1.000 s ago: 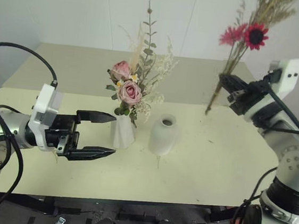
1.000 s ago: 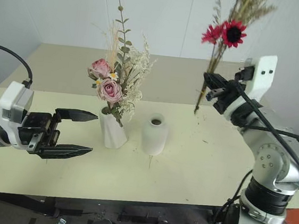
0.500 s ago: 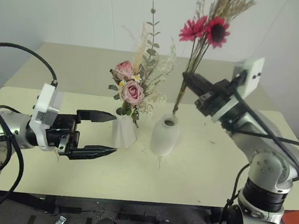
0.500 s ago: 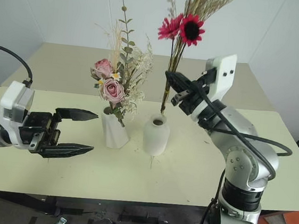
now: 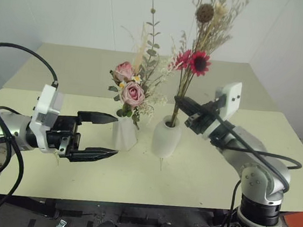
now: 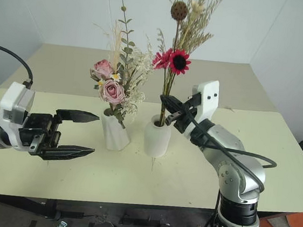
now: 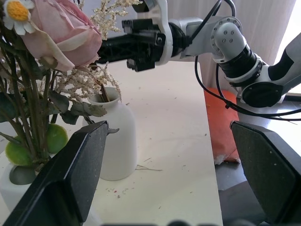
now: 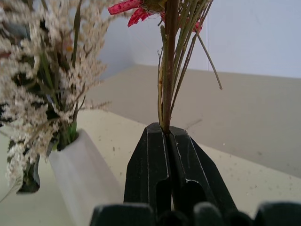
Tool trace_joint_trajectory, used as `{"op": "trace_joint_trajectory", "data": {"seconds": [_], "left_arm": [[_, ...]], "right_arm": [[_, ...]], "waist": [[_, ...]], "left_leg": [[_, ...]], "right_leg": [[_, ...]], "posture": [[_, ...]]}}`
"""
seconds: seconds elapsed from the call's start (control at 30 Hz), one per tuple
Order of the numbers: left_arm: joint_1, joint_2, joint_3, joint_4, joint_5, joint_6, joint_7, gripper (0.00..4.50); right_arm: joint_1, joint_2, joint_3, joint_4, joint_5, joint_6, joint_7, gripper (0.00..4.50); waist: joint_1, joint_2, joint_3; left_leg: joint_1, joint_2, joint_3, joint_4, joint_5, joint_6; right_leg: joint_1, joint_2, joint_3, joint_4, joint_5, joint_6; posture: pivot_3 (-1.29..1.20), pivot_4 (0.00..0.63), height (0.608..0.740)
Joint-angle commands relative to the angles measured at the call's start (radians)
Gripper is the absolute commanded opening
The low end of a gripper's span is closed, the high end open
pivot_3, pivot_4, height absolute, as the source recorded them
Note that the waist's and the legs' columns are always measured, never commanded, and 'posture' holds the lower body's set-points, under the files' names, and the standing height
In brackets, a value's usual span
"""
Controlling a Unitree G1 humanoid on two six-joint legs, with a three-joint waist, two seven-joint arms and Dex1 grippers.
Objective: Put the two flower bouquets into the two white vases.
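Observation:
The bushy bouquet with pink roses (image 5: 131, 89) stands in a faceted white vase (image 5: 125, 134) at the table's middle. Just right of it is the rounded white vase (image 5: 166, 140). My right gripper (image 5: 178, 100) is shut on the stems of the thin bouquet with the red-pink gerbera (image 5: 199, 62), a little above that vase. The stems run down into the vase's mouth (image 7: 102, 96). In the right wrist view the black fingers (image 8: 155, 160) pinch the stems (image 8: 168, 70). My left gripper (image 5: 116, 136) hangs open and level, just left of the faceted vase, holding nothing.
The pale table (image 5: 215, 174) has bits of dried plant scattered on it around the vases. Its front edge runs below both arms. A white wall stands behind. An orange object (image 7: 218, 122) lies on the floor beyond the table's right side.
My right gripper has carried the thin bouquet left and down, from high over the table's right side to the rounded vase, and the stem ends now sit in its mouth. The left gripper has stayed still.

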Motion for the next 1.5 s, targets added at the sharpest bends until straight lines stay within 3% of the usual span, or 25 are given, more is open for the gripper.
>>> {"op": "trace_joint_trajectory", "data": {"seconds": [0.03,0.13,0.33,0.53,0.97,1.2,1.5], "left_arm": [[-0.021,0.014,0.021,-0.009,-0.010,-0.006,-0.009,4.50],[-0.027,0.013,0.017,-0.006,-0.006,-0.007,-0.011,4.50],[-0.034,0.014,0.015,-0.002,-0.002,-0.008,-0.019,4.50],[-0.062,0.011,-0.008,0.031,0.016,-0.015,-0.042,4.50],[-0.031,0.010,0.013,0.031,0.014,-0.004,-0.043,4.50],[0.012,0.004,0.057,0.012,0.012,-0.010,-0.014,4.50],[0.068,0.003,0.116,-0.028,-0.008,-0.007,0.027,4.50]], "right_arm": [[0.010,0.002,0.013,-0.025,-0.016,-0.052,0.008,0.02],[0.036,0.005,0.040,-0.031,-0.039,-0.076,0.011,0.02],[0.094,-0.021,0.038,-0.074,-0.044,-0.082,0.024,1.69],[0.141,-0.172,-0.051,-0.122,0.016,-0.049,0.126,3.69],[0.309,-0.530,-0.337,-0.127,0.162,-0.029,0.374,3.69],[0.436,-0.624,-0.448,-0.101,0.144,-0.070,0.497,3.69],[0.521,-0.642,-0.511,-0.099,0.132,-0.092,0.534,3.69]], "waist": [[0.000,0.000,0.000],[0.000,0.000,0.000],[0.001,0.000,0.000],[0.010,0.000,0.000],[0.026,0.000,0.000],[0.026,0.000,0.000],[0.026,-0.001,0.000]], "left_leg": [[0.000,0.000,0.000,0.000,0.000,0.000],[0.000,0.000,0.000,0.000,0.000,0.000],[0.000,0.000,0.000,0.000,0.000,0.000],[0.001,0.000,0.000,0.000,0.000,0.000],[0.001,0.000,0.000,0.000,0.000,0.000],[0.002,0.000,0.000,0.000,0.000,0.000],[0.003,0.000,0.000,0.000,0.000,0.000]], "right_leg": [[0.000,0.000,0.000,0.000,0.000,0.000],[0.000,0.000,0.000,0.000,0.000,0.000],[0.000,0.000,0.000,0.000,0.000,0.000],[0.001,0.000,0.000,0.000,0.000,0.000],[0.002,0.000,0.000,-0.001,0.000,0.000],[0.002,0.000,0.000,-0.001,0.000,0.000],[0.003,0.000,0.000,-0.001,0.000,0.000]], "posture": [[0.00,0.150,0.740],[0.00,0.150,0.740],[0.00,0.150,0.740],[0.00,0.150,0.740],[0.00,0.150,0.740],[0.00,0.150,0.740],[0.00,0.150,0.740]]}}
